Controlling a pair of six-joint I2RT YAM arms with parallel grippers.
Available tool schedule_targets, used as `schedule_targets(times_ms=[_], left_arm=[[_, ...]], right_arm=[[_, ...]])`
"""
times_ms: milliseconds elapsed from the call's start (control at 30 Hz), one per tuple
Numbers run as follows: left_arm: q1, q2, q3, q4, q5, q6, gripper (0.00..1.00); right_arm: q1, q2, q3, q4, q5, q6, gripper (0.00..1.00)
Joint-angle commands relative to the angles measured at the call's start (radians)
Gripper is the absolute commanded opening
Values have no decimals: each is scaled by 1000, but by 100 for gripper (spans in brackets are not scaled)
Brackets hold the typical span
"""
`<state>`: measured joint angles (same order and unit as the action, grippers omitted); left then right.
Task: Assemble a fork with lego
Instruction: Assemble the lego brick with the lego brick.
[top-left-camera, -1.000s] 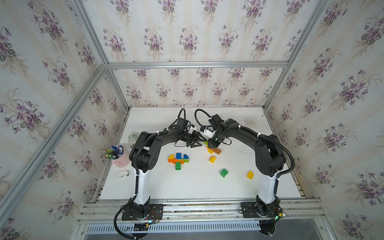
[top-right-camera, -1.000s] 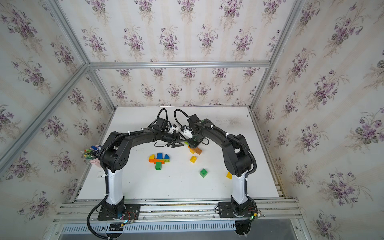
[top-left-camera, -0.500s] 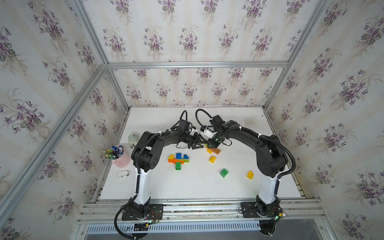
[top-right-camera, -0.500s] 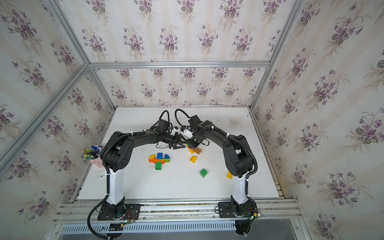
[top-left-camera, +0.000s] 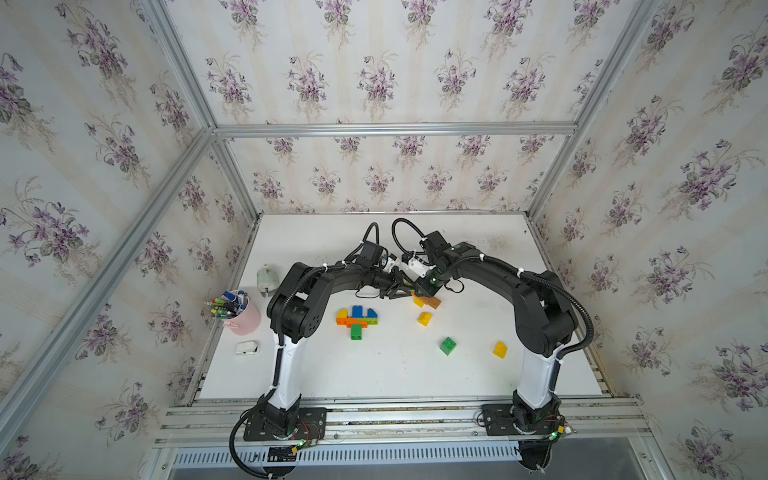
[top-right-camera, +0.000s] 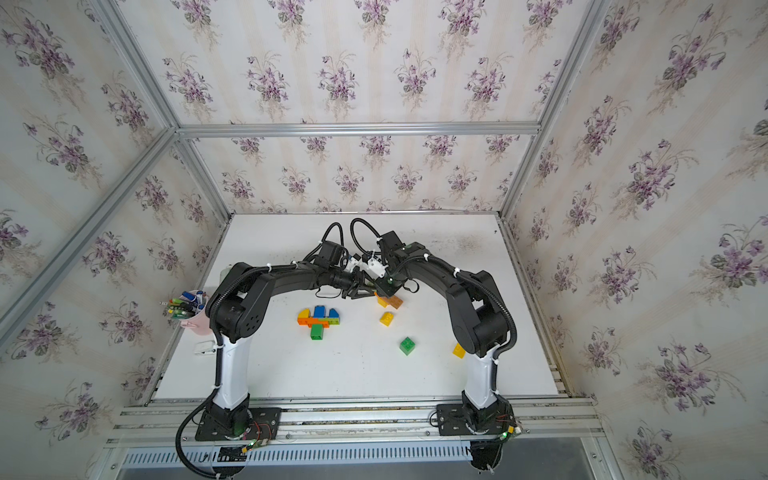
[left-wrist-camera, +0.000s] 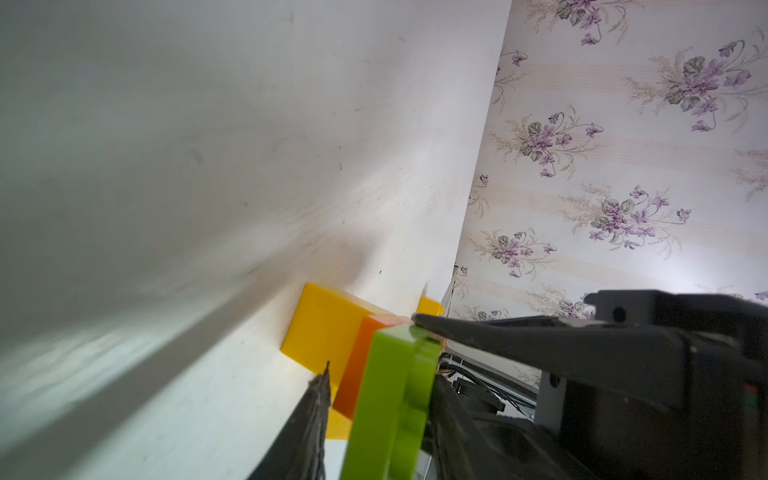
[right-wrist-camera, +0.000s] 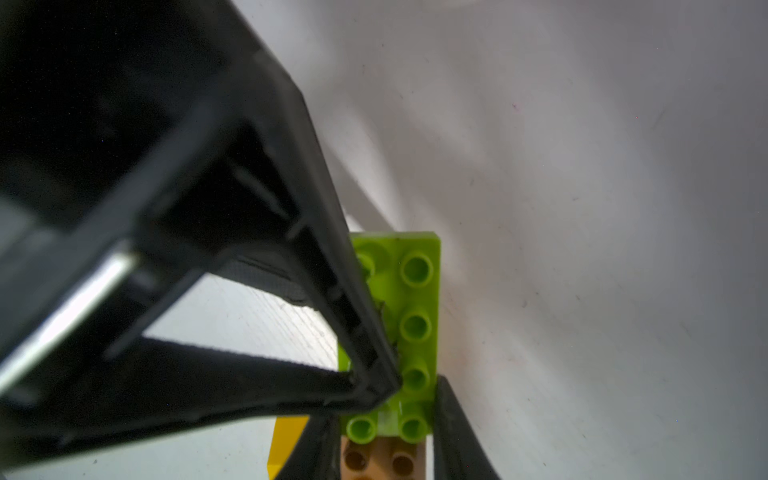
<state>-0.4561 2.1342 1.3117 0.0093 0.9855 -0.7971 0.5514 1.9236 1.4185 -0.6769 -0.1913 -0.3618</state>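
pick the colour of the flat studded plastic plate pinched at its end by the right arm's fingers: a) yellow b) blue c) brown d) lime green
d: in the right wrist view the lime green studded plastic plate sits between that arm's dark fingers, with a brown studded brick below it.

Lime plate (right-wrist-camera: 415, 299) partly behind left hand (right-wrist-camera: 370, 386) in right wrist view, its near end cut off at left wrist view's edge. Brown brick (right-wrist-camera: 386, 461) and yellow brick (right-wrist-camera: 286, 440) cut by frame edge. In both top views arms cover meeting point; marker pens (top-left-camera: 224, 305) too small to count.
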Motion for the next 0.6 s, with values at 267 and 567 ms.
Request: schedule_targets(times_ms=[267, 567], left_arm=[[-20, 19, -22, -25, -30, 6, 41], [-27, 11, -43, -7, -20, 3, 42]], right_arm=[[7, -7, -20, -38, 36, 6, 27], [10, -3, -19, -30, 32, 13, 29]])
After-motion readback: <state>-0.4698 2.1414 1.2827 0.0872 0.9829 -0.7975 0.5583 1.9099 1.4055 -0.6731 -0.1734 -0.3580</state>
